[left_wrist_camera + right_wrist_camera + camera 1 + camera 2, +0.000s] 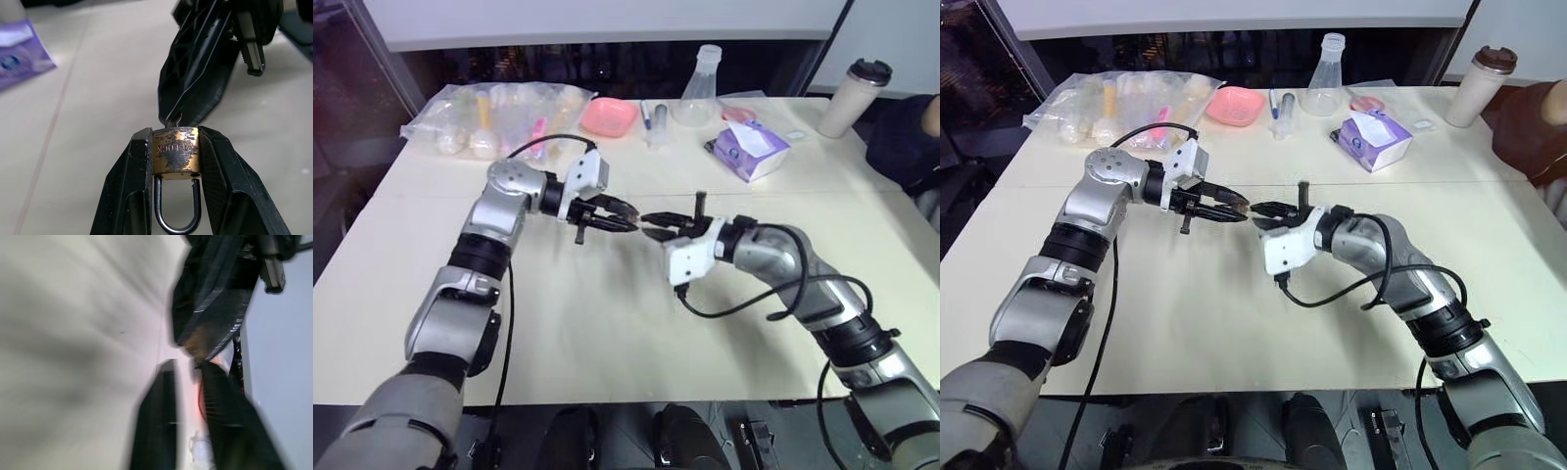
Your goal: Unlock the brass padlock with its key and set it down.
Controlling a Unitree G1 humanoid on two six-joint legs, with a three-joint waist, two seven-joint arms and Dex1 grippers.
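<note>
Brass padlock [176, 152] clamped in left gripper [174, 147] jaws; right gripper [188, 377] jaws parted.

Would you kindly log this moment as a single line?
left end effector: shut on brass padlock, held above table | right end effector: tip at padlock, open | shackle: popped open

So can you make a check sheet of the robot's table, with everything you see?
Surface: pale table, bare in front.
Job's things: brass padlock pinched in the left claw, shackle toward the wrist; something thin and silvery sticks out of its far end, too small to name.
Clutter: plastic bag, pink dish, flask, purple tissue box, lidded cup along the far edge.
Grippers: right claw tip to tip with the left, fingers parted.
Cables: black cable looping off the right arm.
Surroundings: a person's sleeve at the far right.
</note>
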